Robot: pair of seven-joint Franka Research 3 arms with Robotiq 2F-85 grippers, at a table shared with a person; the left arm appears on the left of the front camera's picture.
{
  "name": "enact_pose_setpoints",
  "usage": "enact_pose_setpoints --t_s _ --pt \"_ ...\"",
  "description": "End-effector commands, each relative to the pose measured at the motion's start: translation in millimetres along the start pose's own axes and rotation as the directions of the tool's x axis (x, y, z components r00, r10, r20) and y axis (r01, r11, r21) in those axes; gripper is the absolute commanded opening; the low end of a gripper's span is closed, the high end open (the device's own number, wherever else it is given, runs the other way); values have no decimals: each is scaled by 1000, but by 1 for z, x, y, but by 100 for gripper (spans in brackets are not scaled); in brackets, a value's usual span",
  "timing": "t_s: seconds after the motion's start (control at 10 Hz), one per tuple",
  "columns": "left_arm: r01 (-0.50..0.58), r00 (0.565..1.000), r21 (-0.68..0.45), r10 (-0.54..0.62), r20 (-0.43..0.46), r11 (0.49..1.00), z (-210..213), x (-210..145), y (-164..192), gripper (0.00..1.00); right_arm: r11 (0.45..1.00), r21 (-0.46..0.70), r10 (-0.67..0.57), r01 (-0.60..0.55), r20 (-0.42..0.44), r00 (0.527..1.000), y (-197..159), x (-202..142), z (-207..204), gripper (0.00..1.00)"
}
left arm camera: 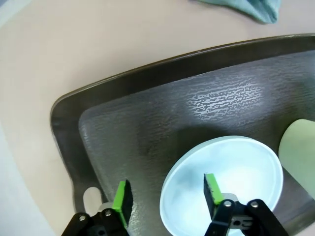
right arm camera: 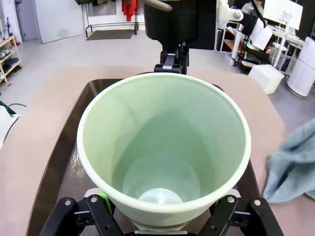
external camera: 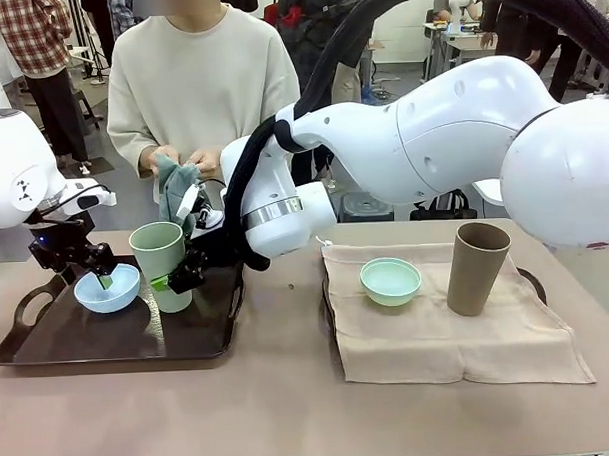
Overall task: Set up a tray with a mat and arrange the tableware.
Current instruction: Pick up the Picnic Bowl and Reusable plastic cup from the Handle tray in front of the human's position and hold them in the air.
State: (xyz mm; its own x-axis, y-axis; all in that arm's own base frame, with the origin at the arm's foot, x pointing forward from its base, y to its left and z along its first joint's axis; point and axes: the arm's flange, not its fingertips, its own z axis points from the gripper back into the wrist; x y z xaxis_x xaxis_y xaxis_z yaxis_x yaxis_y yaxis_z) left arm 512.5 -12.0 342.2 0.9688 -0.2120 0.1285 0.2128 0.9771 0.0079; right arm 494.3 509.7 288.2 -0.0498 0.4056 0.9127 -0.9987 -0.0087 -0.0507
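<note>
Reaching left gripper (external camera: 104, 278) (left arm camera: 167, 194): jaws apart, straddling the left rim of the pale blue round bowl (external camera: 107, 291) (left arm camera: 236, 172), 1 green pad inside, 1 outside over the tray floor.
Right gripper (external camera: 181, 278) (right arm camera: 162, 211): jaws clamped low on the tall pale green handleless cup (external camera: 157, 248) (right arm camera: 162, 147), which stands upright.
Dark brown textured tray (external camera: 49, 347) (left arm camera: 147, 98): holds the bowl and the cup just beside each other toward its far edge; its near half is bare.
Beige cloth mat (external camera: 439, 348): laid over a 2nd tray whose rim (external camera: 531, 280) peeks out at the right; the front of the mat is open.
Mint green round bowl (external camera: 390, 281): on the mat's far left part.
Tall brown-tan cup (external camera: 477, 267): upright, well apart from that bowl, near the mat's right edge.
Bench (external camera: 291, 409): a bare strip runs between tray and mat.
Person: both hands hold a grey-teal cloth (external camera: 175, 190) beyond the tray's far edge.
</note>
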Motion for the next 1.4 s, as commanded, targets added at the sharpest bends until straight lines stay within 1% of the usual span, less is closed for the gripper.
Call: enact_pose_setpoints --t_s 0.0,0.1,0.2,0.3,0.4,0.6,0.7,0.8,1.1,1.2,1.3 --pt "-29 1000 -17 29 5 999 3 4 1 39 1000 -10 18 -17 31 999 2 -7 -2 0" --pt "-32 999 -19 32 8 999 4 3 1 0 1000 -10 18 -18 27 999 2 -7 -2 0" --pt "-32 999 -19 32 11 999 7 4 2 0 1000 -11 21 -21 25 999 2 -6 -2 26" --pt "-33 999 -18 33 15 999 9 2 2 0 1000 -13 26 -25 21 999 3 -6 -1 25" --pt "-37 999 -11 37 14 999 11 2 3 0 999 -17 28 -28 21 999 3 -6 -1 0" --pt "-39 999 14 38 24 999 23 -1 3 0 999 -30 28 -27 18 999 5 1 6 0" --pt "-58 998 38 58 12 998 37 -5 1 11 999 -37 3 -3 5 1000 9 13 16 30" --pt "-86 996 50 85 29 995 70 -12 0 11 999 -47 1 -1 5 1000 20 38 33 30" --pt "-114 984 19 110 144 993 176 -33 -5 11 987 -139 80 -78 11 997 56 125 93 30" --pt "-127 976 2 125 178 992 198 -39 -5 11 981 -159 114 -111 10 993 70 150 111 30" --pt "-139 972 -12 139 188 990 211 -40 -5 11 978 -171 124 -121 11 992 76 164 121 30"
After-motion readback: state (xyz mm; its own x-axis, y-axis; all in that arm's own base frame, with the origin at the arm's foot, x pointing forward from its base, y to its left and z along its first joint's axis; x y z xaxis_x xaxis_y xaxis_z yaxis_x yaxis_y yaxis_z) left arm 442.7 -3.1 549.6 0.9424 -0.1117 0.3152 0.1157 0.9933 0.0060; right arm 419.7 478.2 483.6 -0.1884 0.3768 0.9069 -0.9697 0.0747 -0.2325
